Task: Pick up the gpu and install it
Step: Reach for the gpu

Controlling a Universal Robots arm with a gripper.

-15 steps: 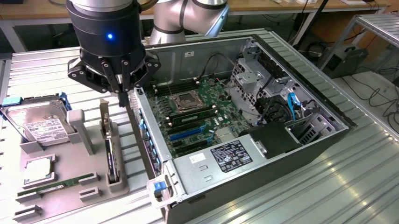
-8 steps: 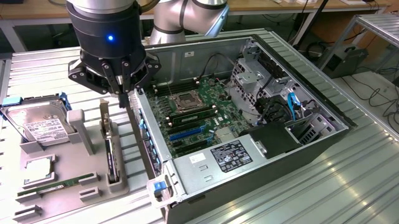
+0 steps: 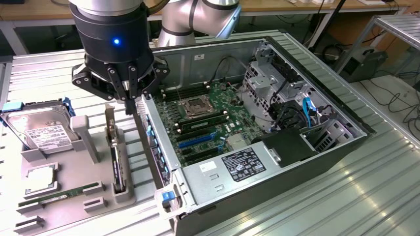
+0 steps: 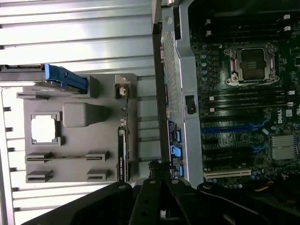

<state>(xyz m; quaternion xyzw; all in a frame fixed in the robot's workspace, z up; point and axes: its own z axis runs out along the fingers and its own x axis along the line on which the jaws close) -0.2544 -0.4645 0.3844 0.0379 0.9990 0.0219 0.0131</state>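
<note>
Black and bulky, the arm [image 3: 115, 44] is the closest thing to me. Its jaws are pressed together and I see nothing pinched between them. They hang above the narrow strip between the grey holder [image 3: 66, 191] and the near wall of the open computer case [image 3: 295, 177]. That puts them near one end of the graphics card [image 3: 117, 157] but clear of it.

The card is where the work has to begin. It stands on edge in its slot along the holder's right side, on the exterior view's left of the case, with its silver bracket at the far end. The wrist view agrees: the card [image 4: 123, 154] is seated in the holder [image 4: 79, 140], beside the case wall.

In my judgement the task has barely started. The card has not been lifted, and the jaws would have to open before they could take it. Inside the case the circuit board [image 3: 217, 105] lies bare, and its blue slots [image 3: 196, 140] have nothing plugged into them.

The hard drive [image 3: 43, 130], the memory stick [image 3: 59, 195] and the square chip [image 3: 41, 178] sit in their own places on the holder. Holder and case both rest on the ribbed metal surface [image 3: 341, 196].
</note>
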